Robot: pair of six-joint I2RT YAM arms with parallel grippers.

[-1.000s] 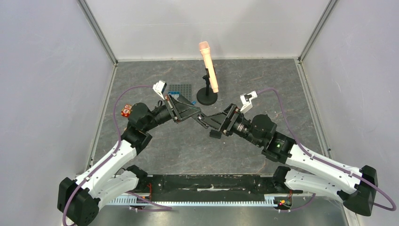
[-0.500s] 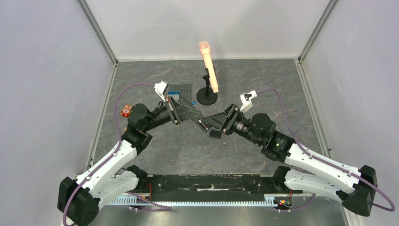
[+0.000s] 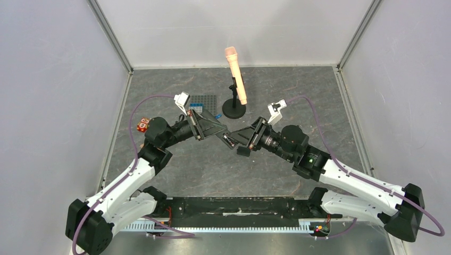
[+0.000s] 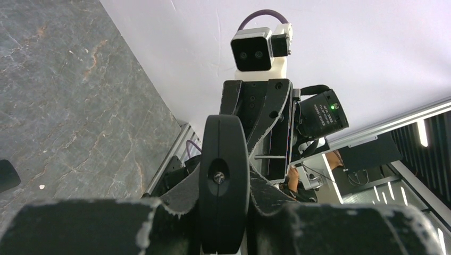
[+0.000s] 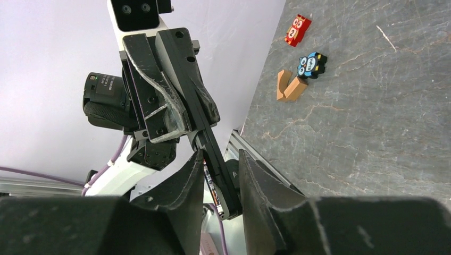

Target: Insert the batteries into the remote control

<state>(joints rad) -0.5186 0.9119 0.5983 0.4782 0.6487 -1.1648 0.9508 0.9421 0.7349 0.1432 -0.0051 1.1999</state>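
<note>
Left tool (image 5: 197,122) clenched on remote control (image 5: 220,186); right tool (image 5: 220,158) straddles its end, contact indiscernible.

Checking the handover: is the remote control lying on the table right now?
No, the remote control is up off the table, clamped in the left fingers, its free end between the right fingers.

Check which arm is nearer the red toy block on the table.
Left. The left arm has its elbow beside the red toy block; the right arm is far across the table.
</note>
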